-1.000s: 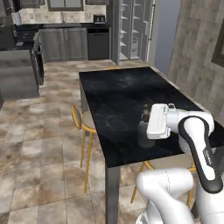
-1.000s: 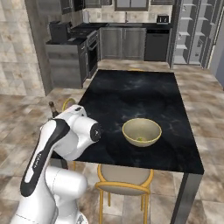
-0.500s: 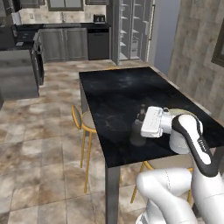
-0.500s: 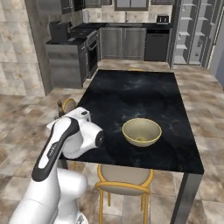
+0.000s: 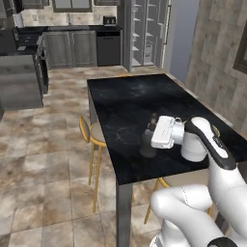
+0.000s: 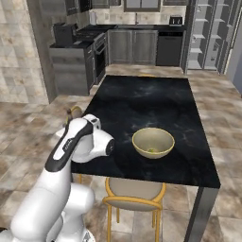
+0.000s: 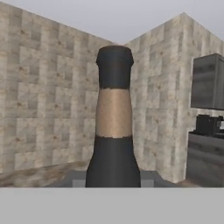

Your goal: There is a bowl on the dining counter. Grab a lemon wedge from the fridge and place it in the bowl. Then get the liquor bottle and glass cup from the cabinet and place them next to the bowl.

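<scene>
- Your white two-finger gripper (image 5: 150, 132) is closed around the small dark, nearly black liquor bottle (image 5: 148, 140) with its thin neck and brownish band, holding it upright.
- The bottle sits low over the thick black marbled dining counter (image 5: 130, 101), near its left edge; whether it touches the slab, you cannot tell.
- The wide pale yellow-beige bowl (image 6: 152, 142) rests on the counter with a tiny yellow-green lemon wedge (image 6: 151, 151) inside.

Tool (image 5: 150, 131) grips liquor bottle (image 5: 148, 143) over dining counter (image 5: 130, 103); stool (image 5: 94, 135) beside it
</scene>
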Controlling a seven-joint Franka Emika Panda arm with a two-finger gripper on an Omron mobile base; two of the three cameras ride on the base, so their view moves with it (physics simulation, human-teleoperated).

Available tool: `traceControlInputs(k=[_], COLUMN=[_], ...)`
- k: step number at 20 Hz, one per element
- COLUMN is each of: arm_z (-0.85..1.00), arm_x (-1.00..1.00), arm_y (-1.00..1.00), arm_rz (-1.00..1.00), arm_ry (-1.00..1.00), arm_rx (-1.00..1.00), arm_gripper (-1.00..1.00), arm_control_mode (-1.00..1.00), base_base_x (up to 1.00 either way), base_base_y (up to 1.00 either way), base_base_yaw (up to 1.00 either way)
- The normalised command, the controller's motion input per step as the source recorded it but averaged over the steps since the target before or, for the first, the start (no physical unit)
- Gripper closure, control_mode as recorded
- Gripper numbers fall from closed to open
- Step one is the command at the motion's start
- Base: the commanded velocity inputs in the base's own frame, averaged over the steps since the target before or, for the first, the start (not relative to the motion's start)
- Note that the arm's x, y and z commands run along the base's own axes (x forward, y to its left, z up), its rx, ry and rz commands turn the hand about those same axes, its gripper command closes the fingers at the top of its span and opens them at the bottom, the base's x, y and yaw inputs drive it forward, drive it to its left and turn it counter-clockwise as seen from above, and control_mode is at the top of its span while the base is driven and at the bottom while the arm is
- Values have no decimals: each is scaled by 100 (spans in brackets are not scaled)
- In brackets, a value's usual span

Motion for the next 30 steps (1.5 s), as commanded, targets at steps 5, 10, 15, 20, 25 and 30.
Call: traceControlInputs(k=[5, 10, 15, 20, 25, 30], arm_z=[-28, -19, -2, 0, 0, -5], arm_x=[16, 11, 4, 9, 12, 8], arm_y=[-2, -4, -1, -1, -5, -8], arm_rz=[0, 0, 0, -2, -3, -2], arm_ry=[-8, -9, -9, -1, 2, 5], arm_rx=[-4, -3, 0, 0, 0, 0], arm_gripper=[100, 100, 100, 100, 100, 100], arm_control_mode=[-100, -100, -100, -100, -100, -100], base_base_x=[0, 0, 0, 0, 0, 0], base_base_y=[0, 0, 0, 0, 0, 0], base_base_yaw=[0, 0, 0, 0, 0, 0])
